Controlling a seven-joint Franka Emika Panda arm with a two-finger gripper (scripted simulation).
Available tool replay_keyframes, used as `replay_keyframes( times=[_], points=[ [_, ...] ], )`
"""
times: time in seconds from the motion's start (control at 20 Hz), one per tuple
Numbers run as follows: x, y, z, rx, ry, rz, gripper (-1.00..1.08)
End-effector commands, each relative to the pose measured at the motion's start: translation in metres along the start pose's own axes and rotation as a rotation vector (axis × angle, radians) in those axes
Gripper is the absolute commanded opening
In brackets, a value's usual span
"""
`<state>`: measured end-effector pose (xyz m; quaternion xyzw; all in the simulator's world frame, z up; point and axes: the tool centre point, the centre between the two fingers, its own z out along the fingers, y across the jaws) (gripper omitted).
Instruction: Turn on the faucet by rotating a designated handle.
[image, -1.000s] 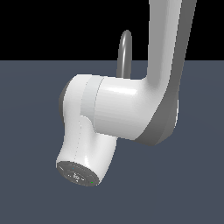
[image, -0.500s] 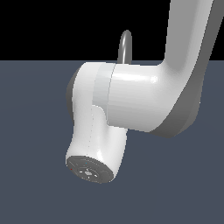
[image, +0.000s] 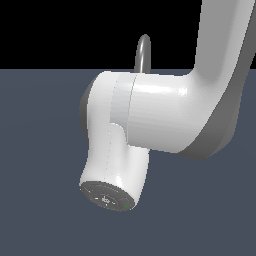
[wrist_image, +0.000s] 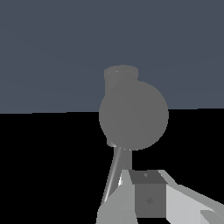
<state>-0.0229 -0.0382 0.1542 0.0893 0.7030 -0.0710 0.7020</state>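
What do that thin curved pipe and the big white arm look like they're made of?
The faucet looks like grey brushed metal with a dull, even sheen, though a render can't confirm that. The robot arm looks like glossy white moulded plastic or painted casing with soft highlights.

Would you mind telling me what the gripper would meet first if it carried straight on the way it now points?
Probably the faucet: in the wrist view its rounded grey body sits directly ahead of the gripper, though depth is unclear.

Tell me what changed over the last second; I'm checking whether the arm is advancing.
The white robot arm shifted toward the exterior view's right and looms larger, covering more of the faucet. Only the spout's arch shows above it, in the same place. No grasp is visible in the exterior view.
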Motion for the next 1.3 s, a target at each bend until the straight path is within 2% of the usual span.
replay_keyframes(
  times=[0.0, 0.25, 0.3, 1.25],
  points=[
    [0.006, -0.032, 0.001, -0.004, 0.005, -0.025, -1.0],
    [0.007, -0.05, 0.002, 0.0, -0.003, -0.029, -1.0],
    [0.003, -0.019, 0.0, 0.036, -0.009, 0.011, -1.0],
    [0.048, -0.064, 0.002, 0.002, -0.005, -0.027, -1.0]
  ],
)
